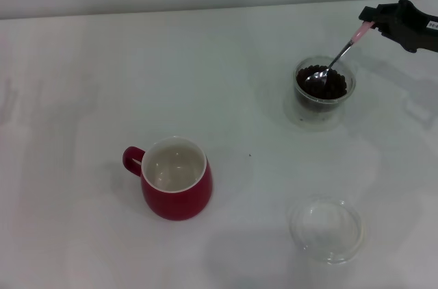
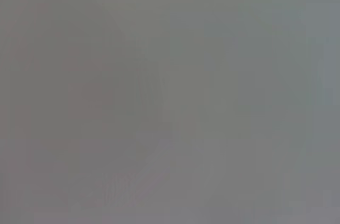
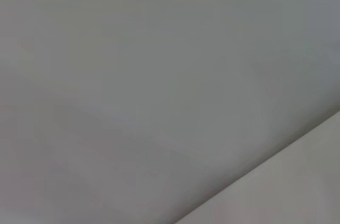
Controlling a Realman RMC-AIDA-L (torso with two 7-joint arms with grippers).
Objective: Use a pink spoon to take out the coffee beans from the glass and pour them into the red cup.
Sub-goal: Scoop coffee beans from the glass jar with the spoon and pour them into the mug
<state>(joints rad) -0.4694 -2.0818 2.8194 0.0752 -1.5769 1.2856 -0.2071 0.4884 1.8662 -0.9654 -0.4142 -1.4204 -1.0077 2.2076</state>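
White bench [image 1: 82,70] surface carries every item. Right claw [image 1: 375,23] reaches in from the far right edge, clamped on the pale handle of the pink spoon [image 1: 340,53]. Spoon slopes down into the glass [image 1: 324,88], its metal bowl resting among the coffee beans [image 1: 330,88]. Red cup [image 1: 175,178] stands well apart, nearer and to the left, handle pointing left, white inside visible. Clear glass dish [image 1: 326,229] sits near the front edge. Left claw is out of sight.

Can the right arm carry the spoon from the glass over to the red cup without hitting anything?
Probably yes. The right gripper holds the spoon in the glass; bare table lies between it and the red cup.
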